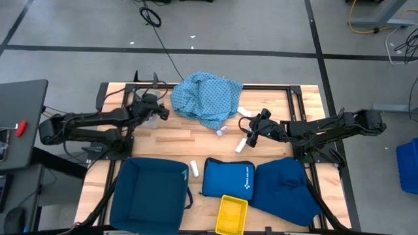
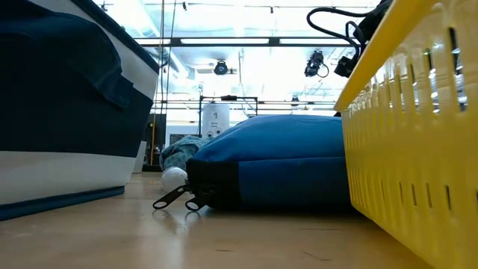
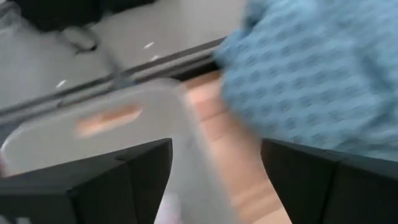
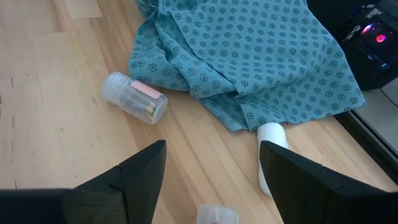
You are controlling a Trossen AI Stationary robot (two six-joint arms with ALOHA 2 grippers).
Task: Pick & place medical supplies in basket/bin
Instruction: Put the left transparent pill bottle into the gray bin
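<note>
Two tools open: left tool [image 1: 159,112] beside cloth [image 1: 204,98], right tool [image 1: 250,132] hovering.

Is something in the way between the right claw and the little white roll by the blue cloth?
Nothing visible. The right claw is open, with bare wood up to the white roll at the cloth's edge.

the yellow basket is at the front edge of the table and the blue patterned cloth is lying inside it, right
Not quite. The yellow basket is at the front edge, but the blue patterned cloth is not inside it: it lies crumpled on the wood at the far side of the table, as the high view shows.
</note>
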